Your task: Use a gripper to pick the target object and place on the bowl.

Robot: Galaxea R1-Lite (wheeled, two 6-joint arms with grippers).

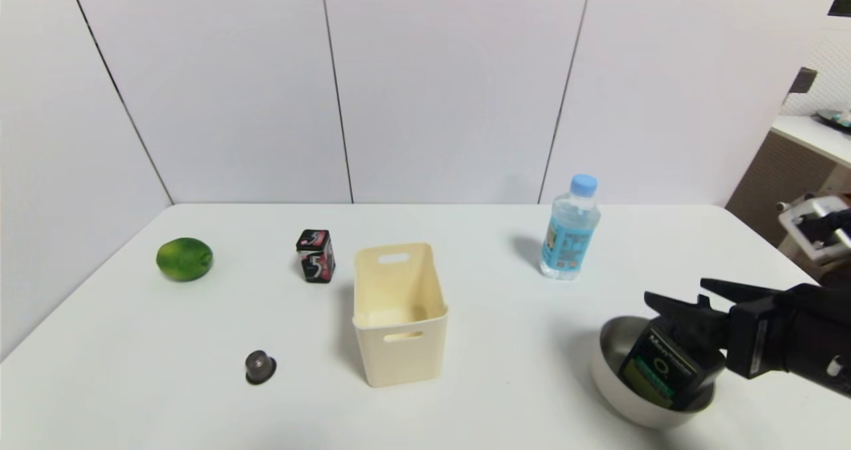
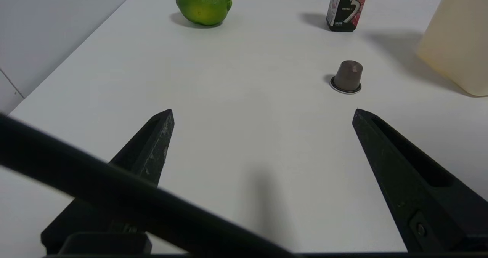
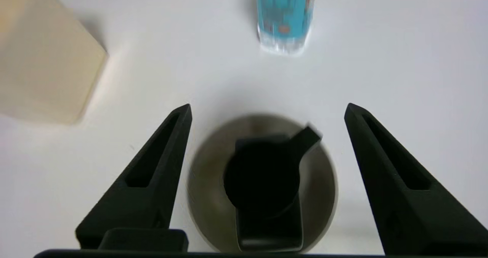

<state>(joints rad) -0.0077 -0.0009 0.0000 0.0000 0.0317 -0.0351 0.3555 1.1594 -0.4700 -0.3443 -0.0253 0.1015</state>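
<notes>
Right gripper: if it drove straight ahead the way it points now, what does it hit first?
Likely the black bottle, standing in the bowl directly between the open fingers of the right gripper. Beyond it lies the water bottle. Depth is unclear, so it might pass above the bottle's cap.

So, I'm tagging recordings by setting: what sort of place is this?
Probably a robot test bench, not a home: a bare white table against plain white wall panels, holding unrelated items such as a green lime and a cream plastic bin.
</notes>
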